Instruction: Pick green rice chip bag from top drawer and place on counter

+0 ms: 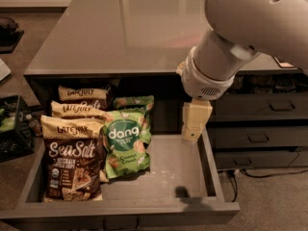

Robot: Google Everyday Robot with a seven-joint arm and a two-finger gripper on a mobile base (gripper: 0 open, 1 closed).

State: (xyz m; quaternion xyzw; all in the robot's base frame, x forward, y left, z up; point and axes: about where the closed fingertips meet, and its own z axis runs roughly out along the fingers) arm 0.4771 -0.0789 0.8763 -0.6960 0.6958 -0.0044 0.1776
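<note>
- The gripper (192, 134) hangs pointing down from the big pale arm (226, 57), over the right rear part of the open drawer (168, 170), just inside its right wall.
- It holds nothing; whether it is open or closed cannot be told from this angle.
- The green bag (124, 143) lies in the drawer to the left of the gripper, apart from it, with bare drawer floor between them.
- The bag leans back face-up, its "dang" circle in plain sight, and its lower edge rests on the floor near the drawer's middle.
- A second green bag (135, 105) stands behind it, partly hidden, and is a little nearer to the gripper's level.
- The green bag's left edge touches the brown bags (72, 158), which fill the left side of the drawer in a front-to-back row of three.
- A small dark shadow (181, 192) sits on the drawer floor near the front, below the gripper.
- The counter (120, 32) stretches above and behind the drawer, glossy and grey; the arm crosses over its right front corner.
- Dark side drawers (260, 138) with bar handles stand to the right of the gripper, shut.
- A black crate (12, 129) sits on the floor to the left.
</note>
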